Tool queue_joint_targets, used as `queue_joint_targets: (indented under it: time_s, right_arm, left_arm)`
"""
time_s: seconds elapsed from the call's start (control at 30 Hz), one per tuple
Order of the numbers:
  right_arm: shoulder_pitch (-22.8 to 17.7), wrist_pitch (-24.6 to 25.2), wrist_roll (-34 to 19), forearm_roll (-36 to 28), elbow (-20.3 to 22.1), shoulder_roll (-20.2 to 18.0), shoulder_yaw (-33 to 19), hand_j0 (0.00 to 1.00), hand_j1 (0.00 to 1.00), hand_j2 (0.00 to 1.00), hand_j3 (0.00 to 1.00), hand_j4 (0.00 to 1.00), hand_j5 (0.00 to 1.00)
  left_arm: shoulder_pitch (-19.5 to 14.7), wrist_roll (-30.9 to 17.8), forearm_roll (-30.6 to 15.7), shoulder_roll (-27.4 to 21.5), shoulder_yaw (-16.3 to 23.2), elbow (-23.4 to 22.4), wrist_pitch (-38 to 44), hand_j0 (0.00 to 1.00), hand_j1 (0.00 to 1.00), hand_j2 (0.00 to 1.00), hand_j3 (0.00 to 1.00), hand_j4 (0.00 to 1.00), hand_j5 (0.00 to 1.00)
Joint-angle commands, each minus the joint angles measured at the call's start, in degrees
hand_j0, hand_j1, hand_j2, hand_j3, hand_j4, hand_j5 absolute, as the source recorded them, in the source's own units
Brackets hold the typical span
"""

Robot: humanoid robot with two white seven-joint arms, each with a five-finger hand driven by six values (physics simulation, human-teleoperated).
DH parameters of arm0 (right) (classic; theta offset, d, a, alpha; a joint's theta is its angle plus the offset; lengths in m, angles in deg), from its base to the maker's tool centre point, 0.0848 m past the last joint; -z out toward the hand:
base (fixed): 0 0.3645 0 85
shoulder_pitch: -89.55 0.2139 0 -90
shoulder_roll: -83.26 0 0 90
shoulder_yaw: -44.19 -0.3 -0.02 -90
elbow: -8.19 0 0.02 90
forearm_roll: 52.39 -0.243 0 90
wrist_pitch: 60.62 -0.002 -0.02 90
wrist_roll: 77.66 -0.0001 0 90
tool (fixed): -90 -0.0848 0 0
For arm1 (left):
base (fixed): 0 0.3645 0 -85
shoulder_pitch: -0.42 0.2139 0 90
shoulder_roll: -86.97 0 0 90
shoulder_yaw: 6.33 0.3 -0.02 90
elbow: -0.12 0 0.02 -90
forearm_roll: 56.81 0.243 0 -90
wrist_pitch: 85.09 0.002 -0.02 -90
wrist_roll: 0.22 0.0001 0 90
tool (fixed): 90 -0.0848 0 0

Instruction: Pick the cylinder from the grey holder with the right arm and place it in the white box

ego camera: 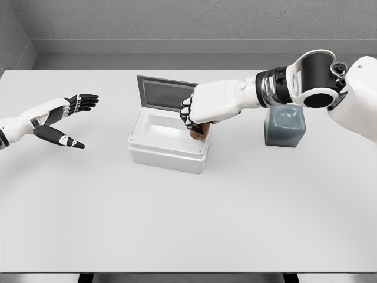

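R hand (203,112) is hovering over the white box (168,154), fingers (187,115) curling round a brown cylinder (199,131) and pinching it. Cylinder is hanging at the box's right edge, lower end dipping inside the rim. Box lid (164,93) is standing open at the back. Grey holder (285,126) is sitting on the worktop (188,218) just right of the box, under the R forearm. L hand (62,121) is resting far left w/ fingers spread, holding nothing.

The box (168,143) sits at the table's (188,224) centre, its lid (164,94) standing at its twelve o'clock edge. The holder (285,125) stands at the box's three o'clock, apart from it. The right hand (203,112) holds the cylinder (198,131) over the box's three o'clock end; the left hand (62,121) hovers at nine o'clock.
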Motion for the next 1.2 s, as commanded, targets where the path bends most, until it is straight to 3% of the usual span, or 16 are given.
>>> queue_joint_targets:
  time_s: [0.0,0.07,0.1,0.13,0.23,0.47,0.63,0.77,0.83,0.9,1.0,1.03,1.17]
  right_arm:
    - [0.0,0.1,0.0,-0.2,0.0,0.1,-0.1,0.33,0.33,0.33,0.33,0.33,0.33]
    - [0.1,0.1,0.0,0.0,0.0,0.1,-0.1,0.40,0.40,0.40,0.40,0.40,0.40]
    - [0.1,0.1,0.0,0.0,0.0,0.1,-0.1,0.46,0.46,0.46,0.46,0.46,0.46]
    - [0.2,0.1,0.0,0.0,0.0,0.1,-0.1,0.58,0.58,0.58,0.58,0.58,0.58]
    - [0.4,0.1,0.0,0.0,0.0,0.0,-0.1,0.76,0.76,0.76,0.76,0.76,0.76]
    - [0.9,0.1,0.0,-0.3,0.9,0.4,-0.7,0.78,0.78,0.78,0.78,0.78,0.78]
    - [0.9,0.1,0.0,-0.6,4.7,-0.1,-4.4,0.79,0.79,0.79,0.79,0.79,0.79]
    - [0.8,0.1,0.0,-0.7,5.0,-1.3,-7.7,0.89,0.89,0.89,0.89,0.89,0.89]
    - [0.2,0.1,0.0,-0.7,8.2,-5.5,-10.1,0.97,0.97,0.97,0.97,0.97,0.97]
    - [-1.2,0.1,0.0,-3.7,8.7,-9.7,-13.6,1.00,1.00,1.00,1.00,1.00,1.00]
    - [-4.8,0.1,0.0,-9.0,9.6,-18.3,-20.9,1.00,1.00,1.00,1.00,1.00,1.00]
    - [-5.1,0.1,0.0,-9.1,9.6,-20.4,-21.0,1.00,1.00,1.00,1.00,1.00,1.00]
    - [-9.0,0.1,0.0,-9.1,9.6,-22.8,-20.7,1.00,1.00,1.00,1.00,1.00,1.00]
  left_arm:
    - [0.0,0.0,-0.4,0.0,-0.1,0.0,0.0,1.00,1.00,1.00,1.00,1.00,1.00]
    - [0.0,0.0,-0.4,0.0,-0.1,0.0,0.0,1.00,1.00,1.00,1.00,1.00,1.00]
    - [0.0,0.0,-0.4,0.0,-0.1,0.0,0.0,1.00,1.00,1.00,1.00,1.00,1.00]
    - [0.0,0.0,-0.4,-0.1,-0.1,0.0,0.0,1.00,1.00,1.00,1.00,1.00,1.00]
    - [0.0,0.0,-0.4,0.0,-0.1,0.1,0.0,1.00,1.00,1.00,1.00,1.00,1.00]
    - [0.0,0.0,-0.4,0.0,-0.1,0.1,0.0,1.00,1.00,1.00,1.00,1.00,1.00]
    - [0.1,0.0,-0.4,0.0,-0.1,0.1,0.0,1.00,1.00,1.00,1.00,1.00,1.00]
    - [0.0,0.0,-0.4,0.0,-0.1,0.1,0.0,1.00,1.00,1.00,1.00,1.00,1.00]
    - [0.0,0.0,-0.4,0.0,-0.1,0.1,0.0,1.00,1.00,1.00,1.00,1.00,1.00]
    - [0.0,0.0,-0.4,0.0,-0.1,0.1,0.0,1.00,1.00,1.00,1.00,1.00,1.00]
    - [0.1,0.0,-0.2,0.0,-0.1,0.1,-1.4,1.00,1.00,1.00,1.00,1.00,1.00]
    - [0.0,0.0,-0.2,0.0,-0.1,0.1,-1.4,1.00,1.00,1.00,1.00,1.00,1.00]
    - [-0.1,0.0,0.2,0.0,-0.1,0.4,-1.8,1.00,1.00,1.00,1.00,1.00,1.00]
